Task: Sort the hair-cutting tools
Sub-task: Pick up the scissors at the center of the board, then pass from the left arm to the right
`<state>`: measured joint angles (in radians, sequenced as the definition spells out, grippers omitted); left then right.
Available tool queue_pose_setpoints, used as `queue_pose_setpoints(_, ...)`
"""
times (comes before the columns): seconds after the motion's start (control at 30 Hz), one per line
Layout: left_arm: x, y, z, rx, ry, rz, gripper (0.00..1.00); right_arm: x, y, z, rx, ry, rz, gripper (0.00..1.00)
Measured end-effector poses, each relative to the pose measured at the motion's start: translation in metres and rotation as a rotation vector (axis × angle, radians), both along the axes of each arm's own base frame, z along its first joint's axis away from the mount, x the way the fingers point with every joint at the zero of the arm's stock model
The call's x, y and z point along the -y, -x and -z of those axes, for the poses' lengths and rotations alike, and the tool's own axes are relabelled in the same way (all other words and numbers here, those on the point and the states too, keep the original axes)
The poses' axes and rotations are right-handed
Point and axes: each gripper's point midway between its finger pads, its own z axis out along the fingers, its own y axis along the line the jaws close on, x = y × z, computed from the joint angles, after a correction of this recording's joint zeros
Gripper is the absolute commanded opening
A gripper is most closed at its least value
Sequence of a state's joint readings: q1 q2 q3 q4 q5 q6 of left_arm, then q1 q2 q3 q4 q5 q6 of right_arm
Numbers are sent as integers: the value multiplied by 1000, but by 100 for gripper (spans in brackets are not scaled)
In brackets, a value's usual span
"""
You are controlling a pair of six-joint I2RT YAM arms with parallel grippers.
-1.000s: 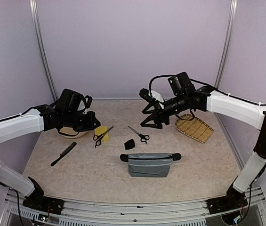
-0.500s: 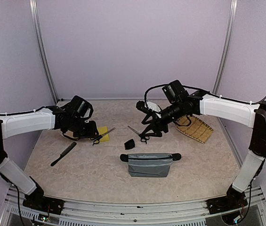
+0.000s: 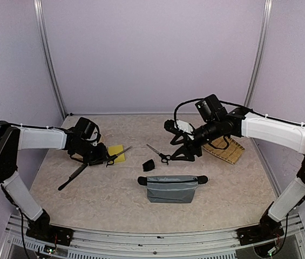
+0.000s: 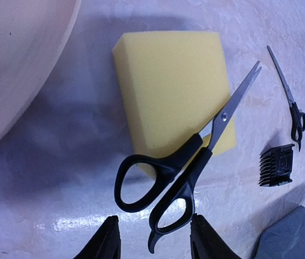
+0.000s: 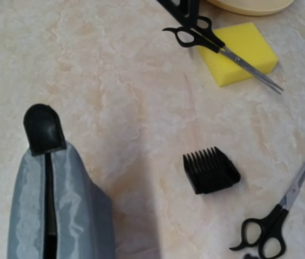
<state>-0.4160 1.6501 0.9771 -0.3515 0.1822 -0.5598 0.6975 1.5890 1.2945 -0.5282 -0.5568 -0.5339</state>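
Your left gripper [image 4: 155, 240] hangs low over the left scissors [image 4: 184, 162], its two fingers parted a moderate way and gripping nothing; the black handle loops sit just ahead of the fingertips; the silver blades lie tilted across a yellow sponge [image 4: 168, 81], just right of the beige plate [image 4: 17, 65]; expect the scissors to be light, rigid and slick on the steel; take them across the plastic handles near the pivot, since the sponge beneath looks soft and may give; your right gripper [image 3: 183, 152] hovers, spread and empty, over the second scissors [image 5: 273, 224], right of centre; the small black piece [image 5: 210, 170] lies between the two pairs.
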Motion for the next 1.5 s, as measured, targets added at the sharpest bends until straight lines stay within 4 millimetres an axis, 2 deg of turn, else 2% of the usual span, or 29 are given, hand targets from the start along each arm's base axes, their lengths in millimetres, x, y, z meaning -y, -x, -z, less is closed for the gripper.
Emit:
queue_pose_setpoints(0.2,7,9,20,-59,94,-7,34,0,0,0,2,1,0,71)
queue_pose_setpoints(0.33,15,12,26,-70,184,-9,24,0,0,0,2,1,0,71)
queue_pose_setpoints(0.4,17,14,28,-75,230,-14,12,0,0,0,1,0,-1,71)
queue_pose_setpoints(0.47,19,16,30,-81,267,-20,4,0,0,0,1,0,-1,71)
queue_pose_setpoints(0.57,25,15,25,-65,325,-2,0,0,0,0,2,1,0,70)
queue_pose_setpoints(0.67,31,13,13,-25,363,20,0,0,0,0,2,1,-1,70)
queue_pose_setpoints(0.77,31,14,-13,45,380,47,0,0,0,0,9,4,-6,70)
queue_pose_setpoints(0.9,36,20,-70,210,387,150,0,3,1,4,24,23,-22,67)
queue_pose_setpoints(1.0,51,36,-110,332,345,289,0,7,6,6,22,51,-45,66)
queue_pose_setpoints(1.07,63,50,-126,389,307,384,0,10,9,1,31,61,-65,65)
queue_pose_setpoints(1.13,75,68,-137,435,273,486,0,13,16,-16,65,53,-99,65)
queue_pose_setpoints(1.17,81,77,-139,447,257,532,0,13,16,-18,69,52,-101,65)
queue_pose_setpoints(1.37,101,131,-145,494,187,744,0,17,25,-77,207,-25,-143,66)
queue_pose_setpoints(1.43,105,142,-152,514,172,783,0,16,28,-89,223,-47,-163,66)
queue_pose_setpoints(1.5,112,150,-163,544,160,817,0,15,32,-90,209,-52,-180,66)
